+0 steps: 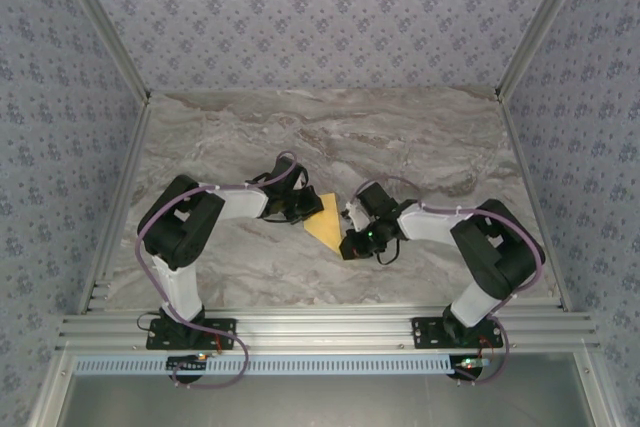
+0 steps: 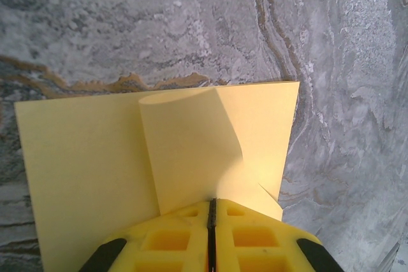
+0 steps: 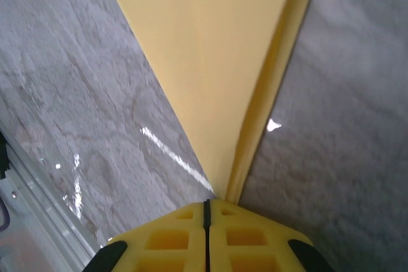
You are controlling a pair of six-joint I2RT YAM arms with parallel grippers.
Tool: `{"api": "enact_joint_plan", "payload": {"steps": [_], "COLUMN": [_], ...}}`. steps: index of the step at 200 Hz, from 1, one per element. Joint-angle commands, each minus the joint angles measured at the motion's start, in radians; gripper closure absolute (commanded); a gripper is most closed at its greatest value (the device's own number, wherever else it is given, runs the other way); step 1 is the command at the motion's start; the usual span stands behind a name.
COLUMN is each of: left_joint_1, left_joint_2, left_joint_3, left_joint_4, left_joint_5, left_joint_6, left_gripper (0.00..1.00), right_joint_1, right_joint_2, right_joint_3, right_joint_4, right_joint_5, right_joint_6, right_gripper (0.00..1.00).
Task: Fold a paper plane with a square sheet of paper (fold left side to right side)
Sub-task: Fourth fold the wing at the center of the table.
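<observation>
**foldfan:** Two pinches on one sheet, basically. The left gripper [image 2: 211, 203] has its jaws pressed together on a lifted flap of the paper [image 2: 83, 170]. The flap curls up from right at the tips, and the rest lies flat on the table [image 2: 350, 93] just ahead, spreading to both sides.

**marbletop:** How do you reckon it handles?

**foldfan:** Featherweight and floppy, I'd say. That flap bows over instead of standing straight. It's probably slick on the marble too, so it'd slide if dragged. If the two arms pull against each other it could tear or pick up stray creases. I'd only take it by edges and corners with a thin pinch.

**marbletop:** And the right gripper [image 3: 206, 203]?

**foldfan:** Jaws closed as well, with a pointed corner of the paper running straight into the tips, so it looks pinched. The sheet fans out ahead of it, with what looks like a second layer along its right edge. From above, both arms are bent at the elbow and reach inward with wrists low, and the paper sits between the two grippers.
</observation>
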Motion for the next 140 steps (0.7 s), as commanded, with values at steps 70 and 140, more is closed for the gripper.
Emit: {"api": "enact_joint_plan", "payload": {"steps": [70, 140], "left_joint_1": [0.002, 0.0], "left_joint_2": [0.061, 0.047], "left_joint_3": [-0.038, -0.037], "left_joint_4": [-0.122, -0.125], "left_joint_5": [-0.074, -0.071], "left_joint_6": [0.007, 0.011], "left_gripper": [0.92, 0.92], "right_joint_1": [-0.044, -0.058], "right_joint_2": [-0.058, 0.12], "right_joint_3": [0.073, 0.125], "right_joint_4": [0.052, 0.019], "right_joint_5": [-0.085, 0.012], "right_joint_6": [0.094, 0.07], "right_gripper": [0.92, 0.95]}}
